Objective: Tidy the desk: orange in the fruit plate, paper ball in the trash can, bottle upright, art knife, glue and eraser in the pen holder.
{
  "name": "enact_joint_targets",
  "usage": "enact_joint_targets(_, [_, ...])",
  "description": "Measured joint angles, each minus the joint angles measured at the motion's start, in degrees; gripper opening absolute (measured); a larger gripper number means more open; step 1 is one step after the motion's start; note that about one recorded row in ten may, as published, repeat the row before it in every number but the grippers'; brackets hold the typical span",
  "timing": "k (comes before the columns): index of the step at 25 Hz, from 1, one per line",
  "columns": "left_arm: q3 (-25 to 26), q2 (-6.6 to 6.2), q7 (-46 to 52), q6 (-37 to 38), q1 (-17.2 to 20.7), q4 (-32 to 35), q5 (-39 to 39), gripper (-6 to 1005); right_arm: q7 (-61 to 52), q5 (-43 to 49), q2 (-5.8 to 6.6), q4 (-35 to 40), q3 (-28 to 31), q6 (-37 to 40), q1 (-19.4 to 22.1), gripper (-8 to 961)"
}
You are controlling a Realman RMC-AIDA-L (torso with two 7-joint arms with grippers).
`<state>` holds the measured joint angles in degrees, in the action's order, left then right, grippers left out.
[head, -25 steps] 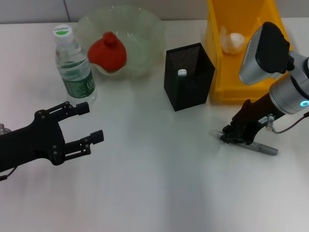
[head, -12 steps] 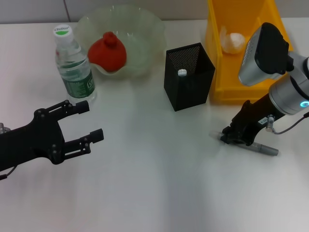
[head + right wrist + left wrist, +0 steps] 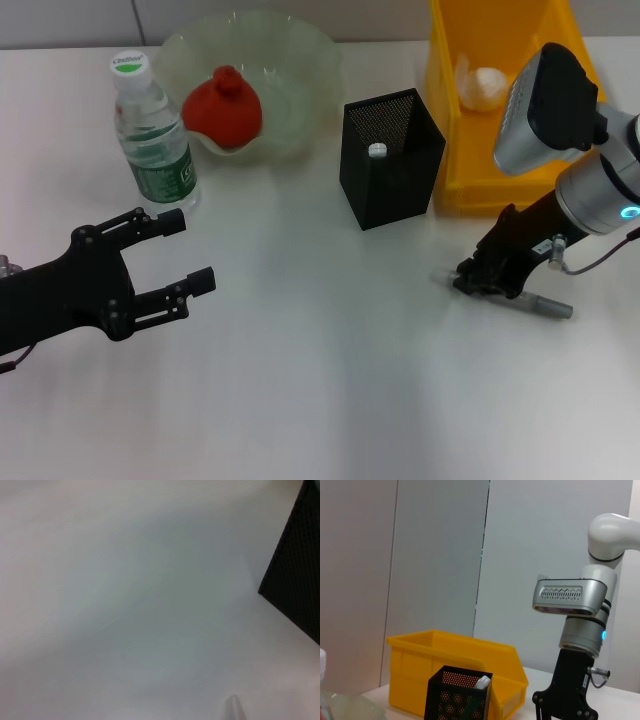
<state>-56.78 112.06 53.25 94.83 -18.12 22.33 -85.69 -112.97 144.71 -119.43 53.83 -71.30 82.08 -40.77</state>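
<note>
My right gripper is down at the table on the right, shut on a grey art knife that lies flat there; the knife's tip shows in the right wrist view. The black mesh pen holder stands behind it, with a white-capped glue stick inside. The orange lies in the glass fruit plate. The bottle stands upright. The paper ball lies in the yellow bin. My left gripper is open and empty at the left. The eraser is out of view.
The pen holder and the yellow bin also show in the left wrist view, with my right arm beside them. The pen holder's corner shows in the right wrist view. Bare white table lies between the two grippers.
My right gripper has shifted slightly up and left at the table, and the art knife has shifted with it. The left arm has not moved.
</note>
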Motion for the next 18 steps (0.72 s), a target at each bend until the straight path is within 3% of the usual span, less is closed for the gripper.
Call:
enact_joint_targets(10, [0.0, 0.00, -0.1, 0.3, 0.0, 0.0, 0.0, 784, 2.0, -8.8, 0.43, 5.7, 3.8, 5.6, 2.6, 129])
enact_joint_targets(18, [0.0, 0.00, 0.0, 0.8, -0.1, 0.0, 0.0, 784, 13.4, -21.3, 0.43, 1.9, 11.5, 8.1, 6.4, 128])
